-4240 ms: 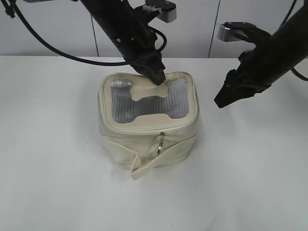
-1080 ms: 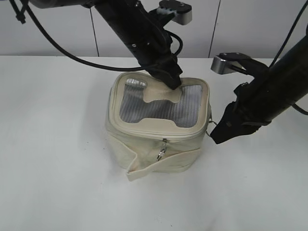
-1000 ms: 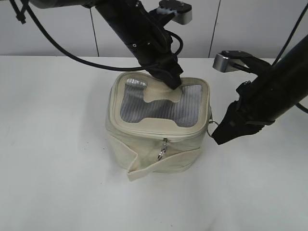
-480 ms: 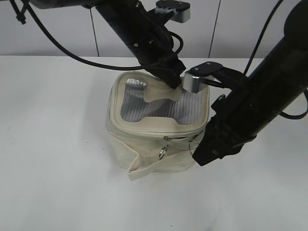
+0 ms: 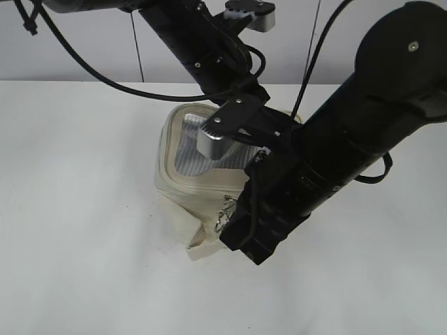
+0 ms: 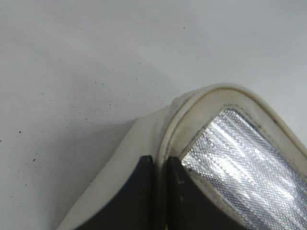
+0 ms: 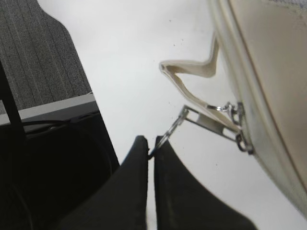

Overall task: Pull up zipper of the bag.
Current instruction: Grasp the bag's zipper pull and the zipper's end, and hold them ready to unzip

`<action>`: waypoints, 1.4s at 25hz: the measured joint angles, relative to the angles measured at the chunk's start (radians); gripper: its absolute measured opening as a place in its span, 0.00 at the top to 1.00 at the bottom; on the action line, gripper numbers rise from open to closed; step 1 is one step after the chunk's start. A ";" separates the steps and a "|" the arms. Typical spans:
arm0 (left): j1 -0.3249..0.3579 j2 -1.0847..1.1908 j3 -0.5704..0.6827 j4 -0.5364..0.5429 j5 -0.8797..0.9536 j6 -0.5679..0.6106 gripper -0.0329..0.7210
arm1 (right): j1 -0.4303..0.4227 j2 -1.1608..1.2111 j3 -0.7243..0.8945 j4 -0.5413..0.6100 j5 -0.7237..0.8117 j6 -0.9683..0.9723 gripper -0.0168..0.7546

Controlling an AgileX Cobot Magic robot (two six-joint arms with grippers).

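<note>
Sweeping in from the bag's right side to its front since the earlier frames, the right gripper (image 5: pixel 246 241) is now hanging low before the bag (image 5: pixel 183 183) on the bench (image 5: pixel 77 209), hiding the front. At the left wrist, the left gripper (image 6: pixel 159 167) is pinching the bag's rim. At the right wrist, closed jaws are gripping a metal pull (image 7: pixel 169 130), the zipper (image 7: pixel 237 127) lying up-right, chain stretching diagonally.
</note>
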State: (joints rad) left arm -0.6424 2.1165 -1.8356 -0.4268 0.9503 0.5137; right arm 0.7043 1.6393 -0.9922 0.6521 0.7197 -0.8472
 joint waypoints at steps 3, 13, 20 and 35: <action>0.000 0.000 0.000 0.001 0.001 0.000 0.91 | 0.014 0.000 0.000 0.011 -0.025 -0.004 0.97; 0.000 0.000 0.000 -0.001 0.002 0.000 0.91 | 0.020 0.000 0.000 0.038 -0.042 -0.021 0.97; 0.000 0.000 0.000 -0.006 -0.007 -0.007 0.90 | 0.034 -0.001 -0.001 0.038 -0.042 0.171 0.65; 0.011 -0.108 -0.010 0.080 -0.066 -0.023 0.59 | -0.065 -0.166 -0.003 -0.195 -0.047 0.520 0.20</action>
State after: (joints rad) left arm -0.6317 2.0088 -1.8453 -0.3472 0.8843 0.4908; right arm 0.6389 1.4729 -0.9952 0.4569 0.6731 -0.3272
